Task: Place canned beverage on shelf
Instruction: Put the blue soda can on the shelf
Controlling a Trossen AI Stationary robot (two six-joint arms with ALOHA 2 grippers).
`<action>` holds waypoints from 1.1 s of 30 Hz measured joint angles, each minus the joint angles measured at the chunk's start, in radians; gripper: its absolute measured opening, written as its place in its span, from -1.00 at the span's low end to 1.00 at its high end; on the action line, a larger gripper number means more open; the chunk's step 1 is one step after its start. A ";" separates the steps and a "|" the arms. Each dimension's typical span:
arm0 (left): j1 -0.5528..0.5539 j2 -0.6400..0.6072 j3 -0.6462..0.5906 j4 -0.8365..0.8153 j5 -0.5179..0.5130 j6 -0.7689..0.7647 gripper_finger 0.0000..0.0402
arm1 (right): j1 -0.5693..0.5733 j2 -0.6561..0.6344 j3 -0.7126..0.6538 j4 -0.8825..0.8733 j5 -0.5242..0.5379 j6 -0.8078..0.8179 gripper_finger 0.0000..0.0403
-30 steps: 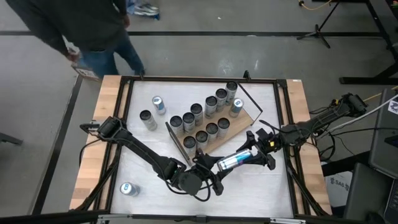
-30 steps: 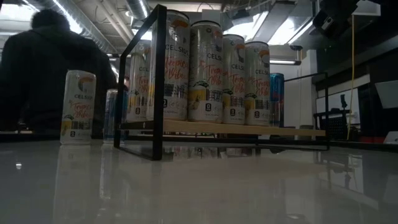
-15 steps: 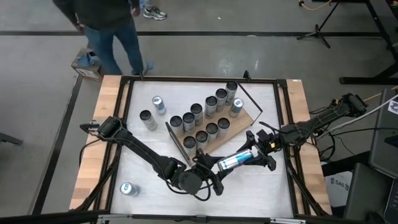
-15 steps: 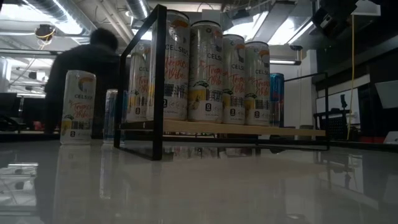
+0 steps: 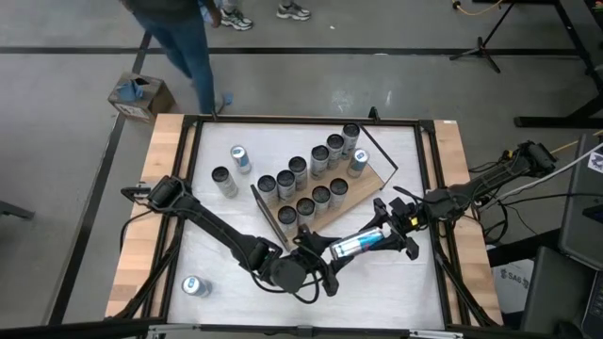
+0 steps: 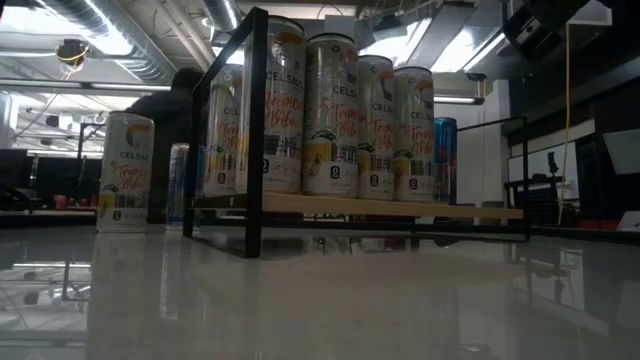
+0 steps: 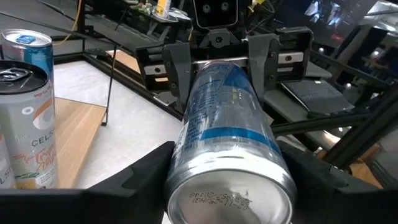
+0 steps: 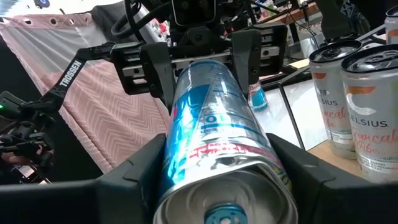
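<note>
Both grippers are clamping the same blue-and-silver can [image 5: 357,244], which is lying on its side above the table [image 5: 396,282], just in front of the shelf [image 5: 363,185]. Left gripper [image 5: 325,254] is holding the can's bottom end; right gripper [image 5: 389,229] is holding its top end. Each set of fingers is sitting flush against the can wall on both sides.

High view is giving the layout only: the can is bridging the two grippers at a slant, and the shelf is lying diagonally mid-table, carrying two rows of upright cans [image 5: 308,185].

Left wrist view is showing what the overhead cannot: the can's stamped base [image 7: 229,202] facing that camera, with the right gripper's fingers [image 7: 175,68] pinching the far end. Right wrist view is showing the reverse: the pull-tab top [image 8: 224,214] close up and the left gripper's fingers [image 8: 159,68] at the far end.

Low view is showing neither gripper nor held can; it is showing the shelf's board [image 6: 390,206] raised on a black frame, with cans standing on it.

Edges: the held can is sitting near the shelf's front edge. Loose cans are standing beyond the shelf's left end [image 5: 224,181] and one near the table's front-left corner [image 5: 193,285]. Bare tabletop is lying in front of the grippers.

A person [image 5: 179,28] is walking behind the table.
</note>
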 joint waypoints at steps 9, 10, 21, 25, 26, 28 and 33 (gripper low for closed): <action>0.009 0.000 0.000 0.005 0.063 -0.002 0.36 | 0.000 0.001 0.000 0.005 0.002 -0.003 0.10; 0.009 0.000 0.000 0.005 0.075 -0.002 0.38 | 0.001 0.002 0.000 0.006 0.001 -0.003 0.09; 0.016 0.000 0.000 0.004 0.103 -0.004 0.73 | 0.001 0.002 0.000 0.008 -0.001 -0.003 0.08; 0.012 -0.008 0.000 -0.020 0.113 0.005 0.77 | 0.001 0.002 0.034 -0.032 -0.005 -0.005 0.09; 0.012 -0.015 0.001 -0.032 0.117 0.014 0.77 | 0.000 0.002 0.051 -0.059 -0.009 -0.011 0.08; 0.006 -0.040 0.001 -0.075 0.124 0.032 0.76 | 0.000 0.002 0.093 -0.129 -0.005 -0.032 0.08; -0.003 -0.091 0.001 -0.127 0.161 0.075 0.76 | 0.000 0.000 0.208 -0.333 0.003 -0.104 0.10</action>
